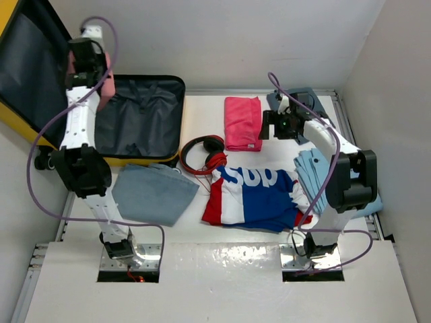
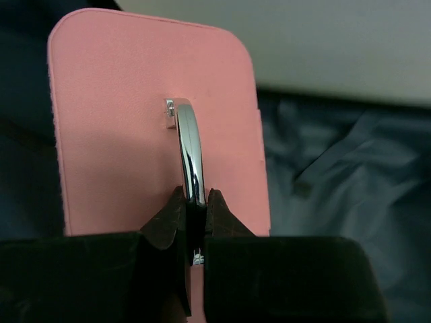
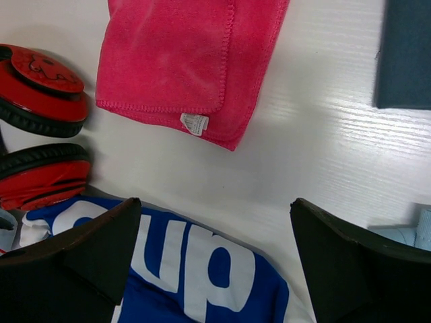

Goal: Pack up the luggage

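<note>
Barely started tbh: a pink case [image 2: 135, 134] is being clamped by its handle [image 2: 190, 151] in the left tool [image 2: 195, 210] over the open luggage [image 1: 141, 118] at back left, while towel [image 3: 175, 60], headphones [image 1: 202, 156] and shirt [image 1: 252, 195] are being left out near the wide-apart right tool [image 3: 214, 219].

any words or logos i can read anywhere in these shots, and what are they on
"Sup": big white letters on the blue band of the red, white and blue shirt; the right wrist view shows only "up".
White tag on the pink towel: print too small to read.
Dark marks on an earcup of the red headphones: too blurred to read.
Pink case: no text shows.
</note>
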